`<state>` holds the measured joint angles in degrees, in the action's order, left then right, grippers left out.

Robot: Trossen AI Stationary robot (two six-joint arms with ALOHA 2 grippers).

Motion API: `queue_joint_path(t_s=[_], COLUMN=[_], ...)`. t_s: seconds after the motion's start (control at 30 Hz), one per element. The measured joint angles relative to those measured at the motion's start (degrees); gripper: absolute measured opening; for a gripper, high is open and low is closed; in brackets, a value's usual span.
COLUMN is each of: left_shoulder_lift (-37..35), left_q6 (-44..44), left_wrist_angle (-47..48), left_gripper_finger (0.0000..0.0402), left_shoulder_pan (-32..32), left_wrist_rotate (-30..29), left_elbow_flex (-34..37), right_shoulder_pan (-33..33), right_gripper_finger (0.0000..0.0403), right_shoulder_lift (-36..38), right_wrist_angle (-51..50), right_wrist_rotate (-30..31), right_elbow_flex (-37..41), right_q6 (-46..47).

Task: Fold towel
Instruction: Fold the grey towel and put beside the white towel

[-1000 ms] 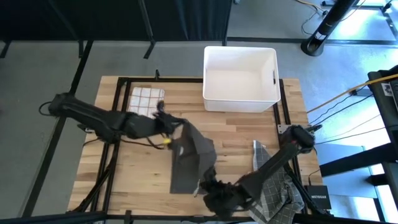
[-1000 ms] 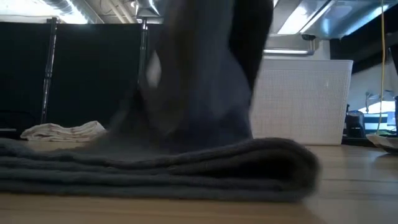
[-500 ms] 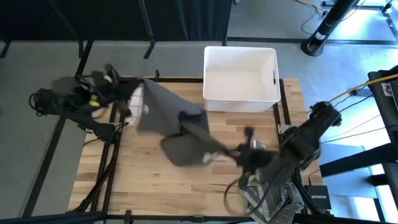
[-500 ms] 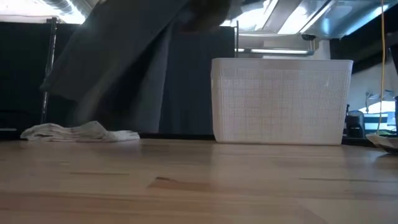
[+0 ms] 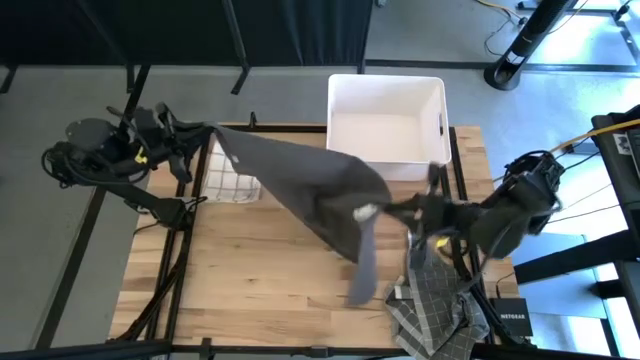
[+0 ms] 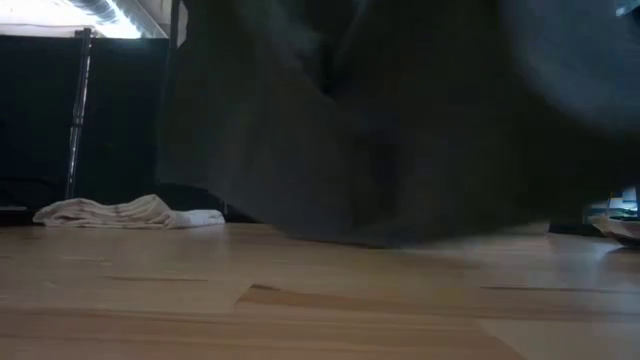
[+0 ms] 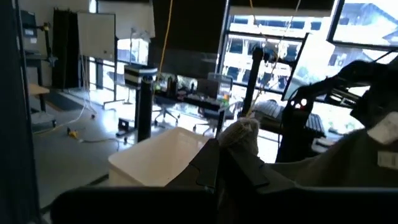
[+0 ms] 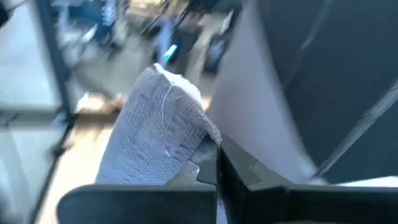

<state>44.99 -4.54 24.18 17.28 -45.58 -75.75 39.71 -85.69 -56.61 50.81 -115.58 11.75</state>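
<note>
Grey towel hangs stretched above the table, corners clamped in left tool and right tool.

Our left gripper is clamped on a bunched corner of the grey towel, which pokes up just past our fingertips. Beyond it sits the white bin. The other arm shows farther off, with more towel draped beneath it.
</note>
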Motion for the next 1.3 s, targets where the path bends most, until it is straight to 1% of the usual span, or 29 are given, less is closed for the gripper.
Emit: queue_joint_path(t_s=[0.03, 0.1, 0.2, 0.3, 0.37, 0.4, 0.53, 0.57, 0.6, 0.63, 0.67, 0.8, 0.87, 0.93, 1.0, 1.07, 1.13, 1.2, 1.3], left_shoulder_lift=[0.0, 0.4, 2.0, 4.5, 6.5, 7.6, 12.5, 13.9, 15.3, 16.7, 18.1, 23.4, 25.6, 27.4, 29.1, 30.3, 31.2, 31.8, 32.6], left_q6=[-1.5, -4.1, -5.9, -7.7, -8.8, -9.1, -11.4, -11.9, -12.1, -12.2, -12.2, -12.6, -12.7, -13.3, -13.2, -12.4, -12.1, -12.0, -12.0], left_wrist_angle=[1.4, 4.6, 8.0, 10.0, 11.0, 11.4, 14.3, 15.2, 15.7, 16.0, 16.0, 15.2, 15.1, 14.5, 13.4, 12.6, 12.2, 12.1, 11.7], left_gripper_finger=[0.0008, 0.0008, 0.0008, 0.0008, 0.0008, 0.0008, 0.0008, 0.0008, 0.0008, 0.0008, 0.0008, 0.0008, 0.0008, 0.0008, 0.0008, 0.0008, 0.0008, 0.0008, 0.0008], left_shoulder_pan=[0.0, 0.0, 0.0, 0.0, 0.0, 0.0, 0.0, 0.1, 0.2, 0.3, 0.4, 1.3, 1.7, 2.3, 3.1, 3.8, 4.4, 4.9, 5.7], left_wrist_rotate=[0.2, 1.9, 6.3, 11.0, 13.6, 14.5, 16.2, 16.3, 16.3, 16.3, 16.3, 16.3, 16.3, 16.3, 16.3, 16.3, 16.3, 16.3, 16.2], left_elbow_flex=[0.0, 0.0, 0.0, 0.0, 0.0, 0.0, 0.0, 0.1, 0.1, 0.1, 0.1, 0.1, 0.1, 0.1, 0.1, 0.1, 0.1, 0.1, 0.1], right_shoulder_pan=[0.0, -0.4, -0.3, -0.5, -1.5, -2.2, -5.5, -6.1, -6.5, -6.5, -6.4, -6.3, -6.4, -6.6, -7.4, -8.4, -9.9, -11.2, -13.1], right_gripper_finger=[0.0003, 0.0006, 0.0019, 0.0042, 0.0065, 0.0079, 0.0136, 0.0147, 0.0158, 0.0167, 0.0174, 0.0191, 0.0193, 0.0192, 0.0193, 0.0193, 0.0193, 0.0193, 0.0193], right_shoulder_lift=[-0.4, -1.3, -2.4, -3.1, -3.6, -3.7, -3.5, -3.5, -3.5, -3.5, -3.5, -5.0, -6.1, -7.4, -9.3, -11.3, -13.5, -15.0, -16.7], right_wrist_angle=[-1.7, -5.0, -8.8, -9.7, -11.2, -12.4, -15.5, -15.3, -14.8, -13.9, -12.3, -3.4, 4.2, 13.9, 24.2, 32.2, 37.9, 41.4, 44.1], right_wrist_rotate=[-2.1, -4.4, -8.3, -13.3, -18.5, -22.0, -38.7, -41.1, -41.6, -39.9, -36.1, -16.5, -9.6, -4.7, -3.7, -5.1, -6.5, -6.6, -6.6], right_elbow_flex=[1.2, 4.3, 10.6, 17.0, 19.2, 19.6, 19.0, 18.8, 18.7, 18.7, 18.7, 20.6, 22.3, 24.8, 27.0, 28.8, 29.1, 29.1, 29.1], right_q6=[2.5, 7.5, 17.2, 27.4, 32.7, 35.1, 41.3, 42.1, 42.2, 41.5, 39.5, 26.9, 19.5, 11.3, 2.3, -4.4, -7.3, -8.7, -8.9])
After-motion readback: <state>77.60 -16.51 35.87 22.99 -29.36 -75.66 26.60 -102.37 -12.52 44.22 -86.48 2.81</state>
